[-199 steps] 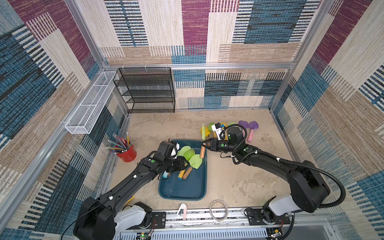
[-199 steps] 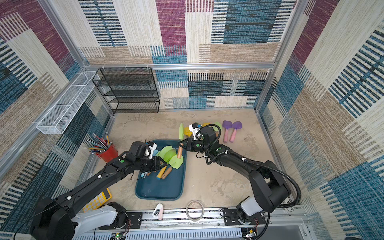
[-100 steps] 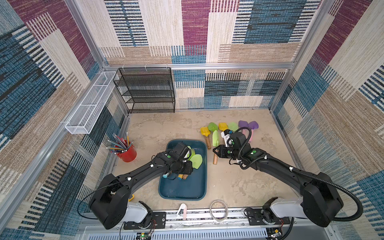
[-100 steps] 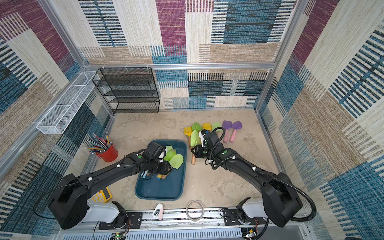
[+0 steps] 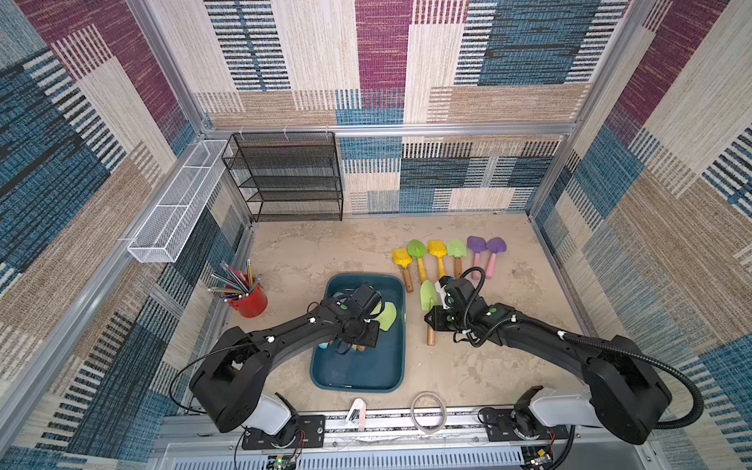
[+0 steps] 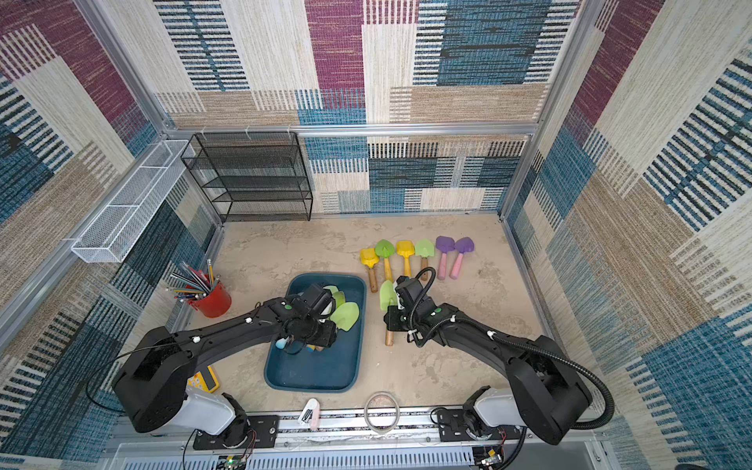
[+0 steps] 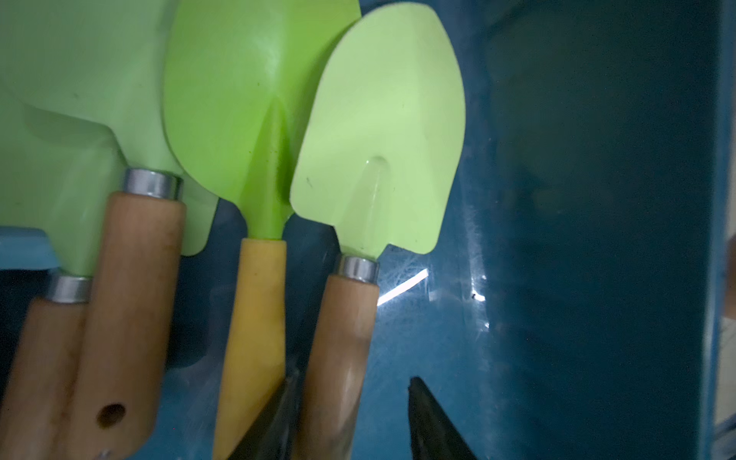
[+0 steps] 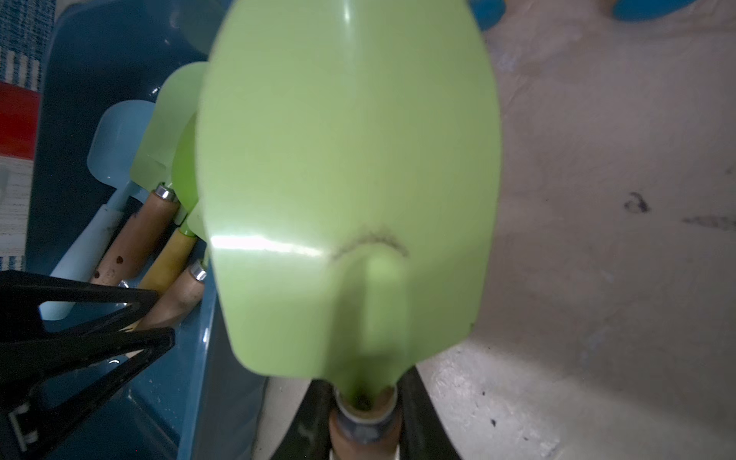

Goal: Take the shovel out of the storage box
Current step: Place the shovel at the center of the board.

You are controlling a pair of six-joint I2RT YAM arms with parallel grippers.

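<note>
While the right claw (image 8: 364, 422) clamps a green shovel (image 8: 350, 179), the left claw (image 7: 350, 418), half-open, seemingly straddles a wooden handle (image 7: 342, 338)

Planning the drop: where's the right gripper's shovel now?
In both top views, the pale green shovel is just right of the storage box, nearer than the shovel row.

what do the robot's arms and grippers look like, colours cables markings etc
Both the left arm and right arm are matte black with rounded links, white base housings, a green dot near each wrist and small white clips. A ribbed black hose loops along the right arm; a thin black cable hangs off the left. The fingers are black, tapering to points.
</note>
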